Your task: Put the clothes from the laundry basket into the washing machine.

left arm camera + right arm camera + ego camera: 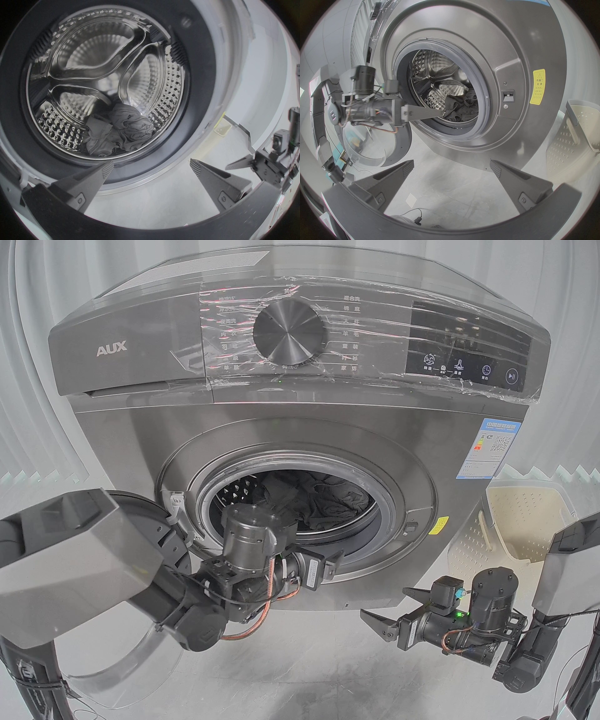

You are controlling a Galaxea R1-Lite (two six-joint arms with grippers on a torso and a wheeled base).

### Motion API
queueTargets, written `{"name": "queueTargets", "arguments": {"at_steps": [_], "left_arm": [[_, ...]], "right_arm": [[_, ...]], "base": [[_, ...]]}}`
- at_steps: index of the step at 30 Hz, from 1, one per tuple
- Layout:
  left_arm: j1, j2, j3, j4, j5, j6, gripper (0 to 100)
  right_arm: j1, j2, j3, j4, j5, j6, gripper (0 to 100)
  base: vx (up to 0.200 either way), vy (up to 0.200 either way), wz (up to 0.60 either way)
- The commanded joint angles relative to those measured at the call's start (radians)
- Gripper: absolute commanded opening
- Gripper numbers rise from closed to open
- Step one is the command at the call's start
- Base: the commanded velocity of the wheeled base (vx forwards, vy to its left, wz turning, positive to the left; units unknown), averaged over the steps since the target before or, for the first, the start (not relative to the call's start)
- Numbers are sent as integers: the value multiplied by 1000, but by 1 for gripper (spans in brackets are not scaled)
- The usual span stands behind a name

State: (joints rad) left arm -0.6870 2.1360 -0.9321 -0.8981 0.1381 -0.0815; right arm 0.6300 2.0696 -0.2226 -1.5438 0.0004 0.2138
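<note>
Head view: the washing machine (125, 434) is seen front-on, with its door (401, 147) swung wide open to the robot's left so that the round mouth is left free for loading. A heap of dark clothes (319, 499) is already lying at the bottom of the drum (93, 47), well inside the rubber seal, where it cannot be caught by the door. The left gripper (150, 164) is held just in front of the lower rim of the mouth and is aimed into the drum. Its fingers are spread wide and nothing is held between them, a pose judged to suit dropping things in rather than reaching deep. The right gripper (382, 602) is held low near the floor, between the machine's lower right corner and the laundry basket (525, 515); it too is wide open, and nothing is gripped by it. The basket is stood just beside the machine on the robot's right, within easy reach of that arm, so that only short carries are needed. Only bare perforated wall can be made out in the part of the basket that is seen, so whether any clothes are left there cannot be told. The task is judged to be far along, if not done
</note>
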Motion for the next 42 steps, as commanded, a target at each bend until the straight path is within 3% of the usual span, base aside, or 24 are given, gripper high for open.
{"name": "queueTargets", "arguments": {"at_steps": [1,2,4,6,10,13,16,19,21,26,32,34,35,36,39,42], "left_arm": [[-45,-192,196,-102,15,-7,100],[-45,-192,196,-102,15,-7,100],[-65,-283,296,-159,20,-69,100],[-72,-329,346,-196,18,-95,100],[-71,-421,484,-301,23,-106,100],[-57,-484,589,-397,25,-109,100],[-39,-495,648,-427,54,-98,100],[-34,-498,690,-443,104,-89,100],[-32,-511,717,-456,129,-86,100],[-25,-533,771,-486,136,-81,100],[-9,-646,822,-492,147,-23,100],[-9,-653,825,-490,149,-20,100],[-9,-705,848,-482,155,14,100],[-9,-722,863,-482,155,23,100],[-9,-758,900,-482,155,28,100],[-3,-792,931,-481,155,26,100]], "right_arm": [[0,-49,25,1,0,-2,100],[0,-49,25,1,0,-2,100],[0,-88,43,1,-2,-4,100],[0,-112,55,1,-5,-7,100],[0,-178,61,1,-27,-13,100],[10,-233,81,2,-109,-17,100],[28,-309,109,4,-191,-57,100],[28,-347,138,10,-235,-65,100],[17,-352,172,4,-237,-59,100],[-13,-379,219,4,-238,-51,100],[2,-477,223,24,-296,-53,100],[2,-482,223,25,-300,-53,100],[16,-522,223,44,-304,-48,100],[25,-542,223,51,-306,-48,100],[30,-586,223,97,-309,-48,100],[30,-681,223,222,-306,-67,100]], "base": [[0,0,0],[0,0,0],[0,0,0],[0,0,0],[0,0,0],[0,0,0],[0,0,0],[-133,0,0],[-200,0,0],[-200,0,0],[-200,0,0],[-200,0,0],[-200,0,0],[-200,0,0],[-200,0,0],[-200,0,0]]}}
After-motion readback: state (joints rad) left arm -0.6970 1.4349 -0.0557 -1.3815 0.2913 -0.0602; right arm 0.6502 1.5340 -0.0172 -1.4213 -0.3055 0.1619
